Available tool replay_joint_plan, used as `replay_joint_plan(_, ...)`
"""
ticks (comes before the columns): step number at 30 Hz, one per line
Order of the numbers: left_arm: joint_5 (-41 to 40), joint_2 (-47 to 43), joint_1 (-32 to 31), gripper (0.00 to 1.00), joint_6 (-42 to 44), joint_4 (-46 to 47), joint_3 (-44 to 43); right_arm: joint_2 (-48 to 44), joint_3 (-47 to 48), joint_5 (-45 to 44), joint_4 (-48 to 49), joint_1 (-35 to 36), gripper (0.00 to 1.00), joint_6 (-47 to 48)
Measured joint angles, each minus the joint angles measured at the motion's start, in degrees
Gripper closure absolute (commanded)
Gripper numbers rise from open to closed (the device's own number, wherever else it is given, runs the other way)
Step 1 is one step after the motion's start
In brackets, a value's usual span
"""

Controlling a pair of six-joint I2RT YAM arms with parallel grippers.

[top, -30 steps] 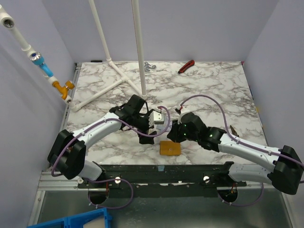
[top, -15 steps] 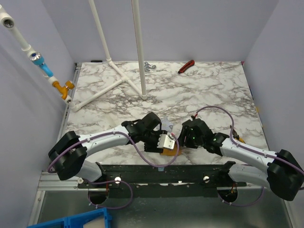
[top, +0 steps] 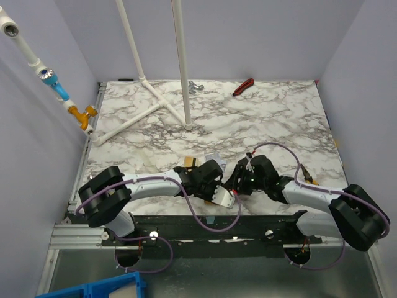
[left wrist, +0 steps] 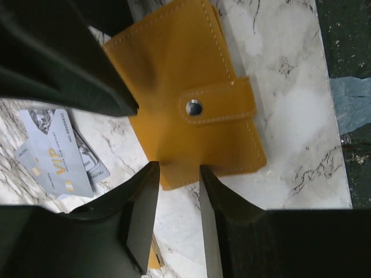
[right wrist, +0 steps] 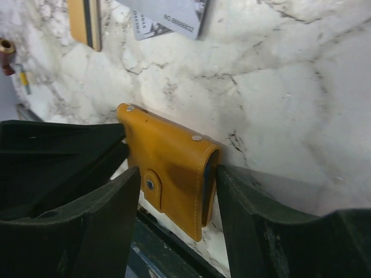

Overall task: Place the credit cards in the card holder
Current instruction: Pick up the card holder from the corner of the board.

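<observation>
Credit cards [left wrist: 55, 159] lie on the marble beside the snapped-shut card holder [left wrist: 185, 87]. Both grippers straddle it: right gripper [right wrist: 174, 191] fingers flank its sides, left gripper [left wrist: 177, 191] part-open at its edge, grip unclear. Next: unsnap.

My marble-look bench [top: 260, 118] is carrying a yellow card holder [left wrist: 191, 98] lying flat by the near edge, snap closed. Pale grey-blue cards [left wrist: 55, 156] and a gold-tan card [right wrist: 85, 22] are sitting just beyond it, with a red-handled tool [top: 244, 86] resting near the far edge.
</observation>
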State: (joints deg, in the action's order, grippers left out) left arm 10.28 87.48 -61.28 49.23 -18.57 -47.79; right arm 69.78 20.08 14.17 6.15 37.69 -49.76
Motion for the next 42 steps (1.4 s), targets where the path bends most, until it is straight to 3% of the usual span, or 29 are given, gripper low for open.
replay_joint_plan(7,-6.7,4.0,-4.3,0.85,-0.9,-1.4,-2.8,4.9,-4.3,5.9,14.8,-1.8,0.59,-1.4)
replay_joint_plan(11,-8.3,4.4,-4.8,0.86,-2.7,-2.4,-3.2,8.5,-4.3,7.0,19.7,-2.7,0.8,-1.1)
replay_joint_plan(13,-8.3,4.2,-4.5,0.86,-4.0,-2.9,-3.2,9.6,-4.3,7.3,20.3,-2.8,0.97,-0.8)
replay_joint_plan(14,-8.3,4.1,-4.2,0.86,-4.8,-3.1,-3.2,10.0,-4.3,7.6,20.4,-2.9,0.99,-0.8)
replay_joint_plan(16,-7.6,3.7,-3.2,0.8,-6.6,-3.8,-3.2,10.4,-4.3,8.8,20.9,-2.9,0.99,-1.0)
replay_joint_plan(19,-5.4,2.9,-0.9,0.64,-9.0,-4.8,-3.7,10.3,-4.2,10.6,20.9,-2.9,0.99,-1.2)
replay_joint_plan(21,-3.0,2.4,1.2,0.48,-11.0,-7.1,-6.4,9.8,-3.8,12.1,19.5,-2.9,0.99,-0.5)
replay_joint_plan(23,0.0,1.4,4.3,0.25,-13.0,-9.4,-10.0,8.2,-2.3,12.8,16.0,-2.9,0.99,1.5)
replay_joint_plan(26,6.8,-1.3,10.4,0.02,-16.6,-12.4,-16.4,5.2,2.0,13.2,10.0,-2.9,0.99,5.6)
replay_joint_plan(31,19.5,-4.6,20.5,0.01,-20.8,-15.2,-23.1,-0.6,9.8,13.2,2.5,-2.7,0.99,12.6)
replay_joint_plan(36,28.9,-4.6,23.6,0.01,-22.5,-18.9,-21.6,-4.8,16.7,11.1,-3.6,0.9,0.99,18.1)
replay_joint_plan(42,35.2,-4.1,27.3,0.04,-22.0,-25.6,-24.3,-2.5,30.3,7.5,-14.2,7.3,0.99,26.1)
